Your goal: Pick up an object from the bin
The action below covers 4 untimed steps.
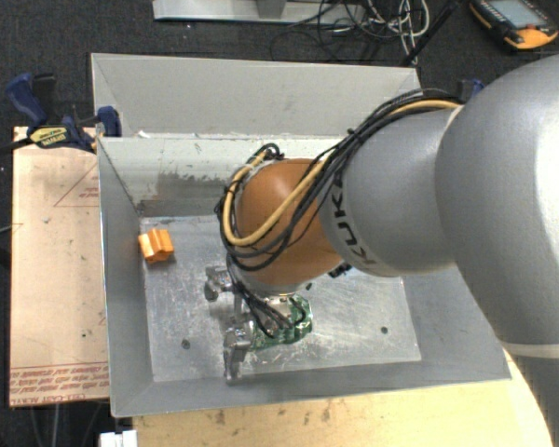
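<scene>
The gripper (233, 359) is hanging low over the bin's floor, close to the near wall of the grey metal bin (121, 343), and it is pointing down at the bare metal there. It is open, its metal fingers standing well apart. Something small and green is showing at the gripper, toward the right, half hidden under the wrist; its kind cannot be made out, nor whether it is part of the gripper. Above them the rounded orange wrist cover (279, 217) is sitting, with black and yellow cables (231, 214) looping round it. Farther back and to the left, a small orange block (156, 246) is resting alone, well apart from the gripper.
</scene>
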Each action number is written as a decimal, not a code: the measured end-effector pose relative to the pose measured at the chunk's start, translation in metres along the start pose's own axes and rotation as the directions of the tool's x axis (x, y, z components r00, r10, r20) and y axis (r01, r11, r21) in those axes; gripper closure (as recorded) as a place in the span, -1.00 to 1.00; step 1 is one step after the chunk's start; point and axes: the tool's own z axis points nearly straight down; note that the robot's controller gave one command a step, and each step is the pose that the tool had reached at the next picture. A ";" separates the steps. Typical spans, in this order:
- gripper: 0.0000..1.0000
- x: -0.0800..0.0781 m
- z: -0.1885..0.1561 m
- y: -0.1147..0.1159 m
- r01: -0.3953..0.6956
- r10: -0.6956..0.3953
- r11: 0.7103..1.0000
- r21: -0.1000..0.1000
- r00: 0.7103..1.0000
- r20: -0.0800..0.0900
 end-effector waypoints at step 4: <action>1.00 0.021 -0.146 -0.024 0.386 -0.386 0.922 0.002 0.922 0.012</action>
